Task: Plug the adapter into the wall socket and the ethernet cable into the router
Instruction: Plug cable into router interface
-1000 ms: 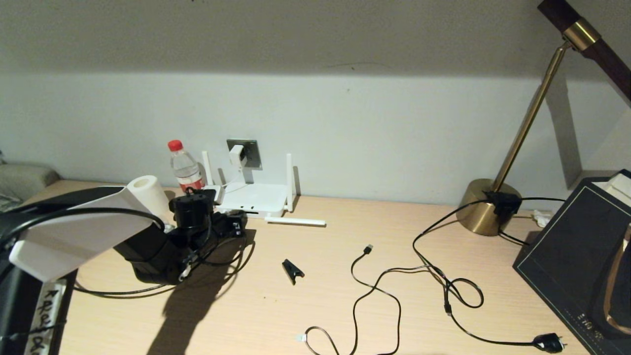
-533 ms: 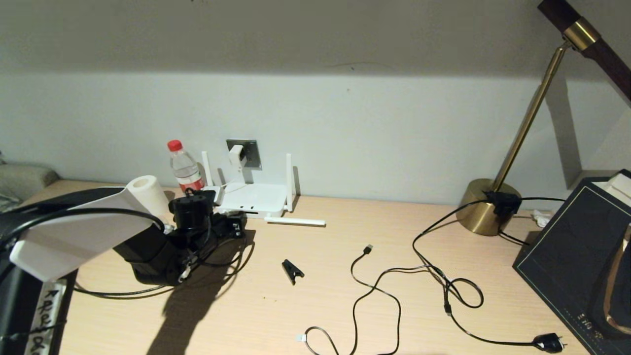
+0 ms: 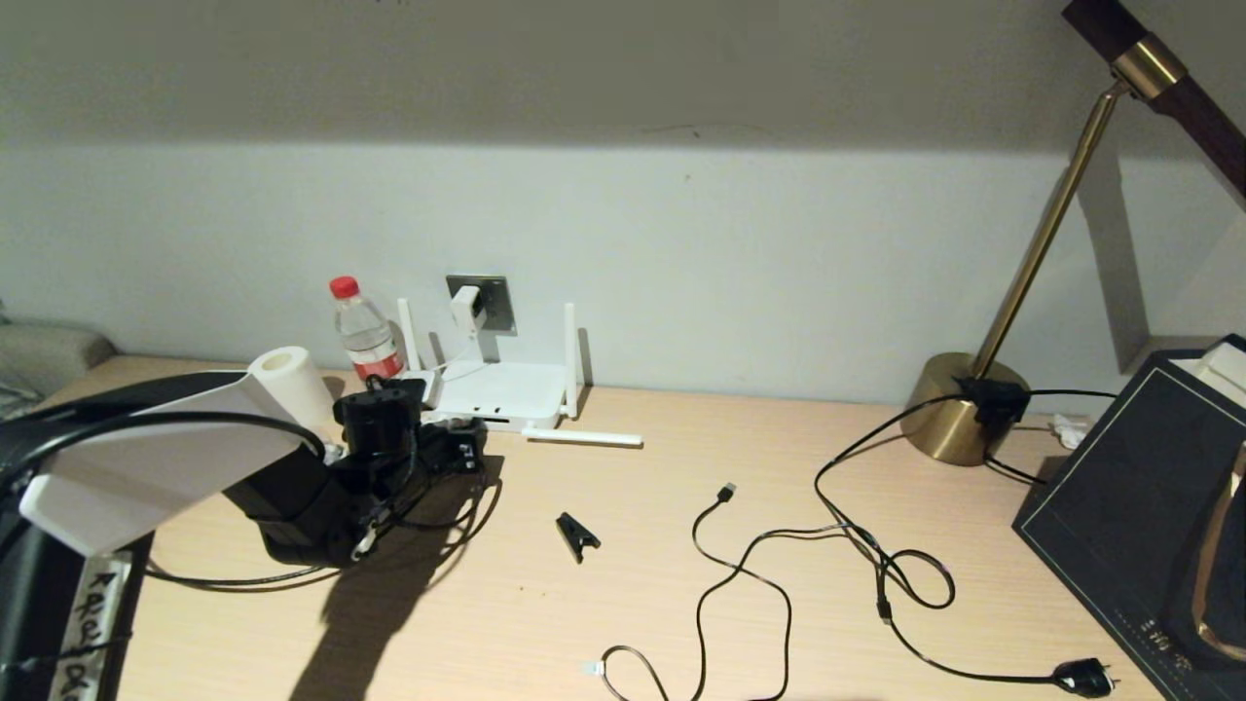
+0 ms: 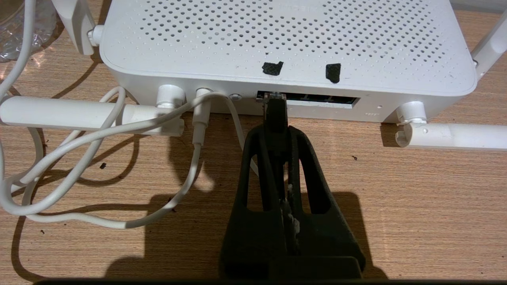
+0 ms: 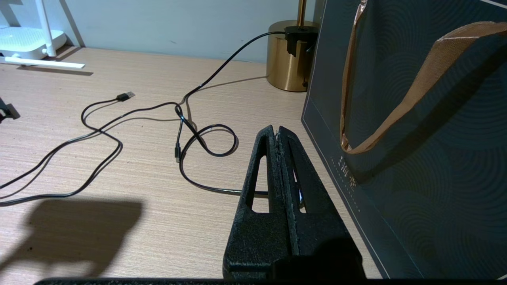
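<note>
**Cable plug at the router's port row**

The left gripper (image 4: pixel 276 130) stood clamped on the white ethernet cable (image 4: pixel 275 113), its clip tip at the flat white router's (image 4: pixel 285 35) ports. The small white cube adapter (image 3: pixel 466 307) sat in the dark grey wall socket (image 3: pixel 496 300). The right gripper (image 5: pixel 277 132) idled beside a dark paper bag (image 5: pixel 416 158), fingers pressed together.

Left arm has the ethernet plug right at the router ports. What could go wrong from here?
1. The left gripper holds the ethernet cable plug at the leftmost end of the router port row; slightly off, it could jam on the port edge.
2. The router lies loose on the desk, so pushing may slide it toward the wall.
3. The white cord plugged in just beside the port could get snagged by the jaws.
</note>
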Motion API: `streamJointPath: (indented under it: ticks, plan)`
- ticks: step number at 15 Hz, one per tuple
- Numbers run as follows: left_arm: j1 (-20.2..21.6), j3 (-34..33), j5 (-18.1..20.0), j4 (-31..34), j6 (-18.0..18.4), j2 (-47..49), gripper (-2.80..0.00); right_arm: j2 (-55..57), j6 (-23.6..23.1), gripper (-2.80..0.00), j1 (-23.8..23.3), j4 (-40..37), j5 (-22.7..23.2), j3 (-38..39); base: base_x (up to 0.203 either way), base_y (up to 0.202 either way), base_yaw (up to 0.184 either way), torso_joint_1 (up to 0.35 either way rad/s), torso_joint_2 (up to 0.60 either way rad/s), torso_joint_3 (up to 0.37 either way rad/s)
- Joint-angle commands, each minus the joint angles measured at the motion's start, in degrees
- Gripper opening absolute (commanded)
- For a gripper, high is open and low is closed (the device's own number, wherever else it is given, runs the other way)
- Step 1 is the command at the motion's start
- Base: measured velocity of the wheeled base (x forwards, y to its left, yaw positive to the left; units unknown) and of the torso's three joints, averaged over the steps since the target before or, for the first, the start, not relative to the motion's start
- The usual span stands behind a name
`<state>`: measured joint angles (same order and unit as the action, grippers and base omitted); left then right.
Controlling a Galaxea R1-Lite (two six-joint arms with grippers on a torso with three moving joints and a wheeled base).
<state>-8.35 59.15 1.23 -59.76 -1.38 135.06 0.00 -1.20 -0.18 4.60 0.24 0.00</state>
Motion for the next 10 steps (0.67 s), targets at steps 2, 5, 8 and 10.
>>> streamJointPath:
  ticks: [2,5,8,10]
  plan:
    - [0.0,0.0,0.0,-0.3,0.0,-0.1,-2.80,0.1,0.0,-2.80,0.0,0.1,0.0,1.7,0.000,0.000,0.000,0.000,0.00,0.000]
    - [0.0,0.0,-0.1,-0.3,0.0,-0.5,-2.80,0.1,0.0,-2.80,0.0,0.1,0.0,1.7,0.000,0.000,0.000,0.000,0.00,0.000]
    - [0.0,-0.8,0.0,-0.3,0.0,-1.5,-2.80,0.1,0.0,-2.80,0.0,0.1,0.0,1.7,0.000,0.000,0.000,0.000,0.00,0.000]
    - [0.0,-0.9,0.0,-0.3,0.0,-1.6,-2.80,0.1,0.0,-2.80,0.0,0.1,0.0,1.7,0.000,0.000,0.000,0.000,0.00,0.000]
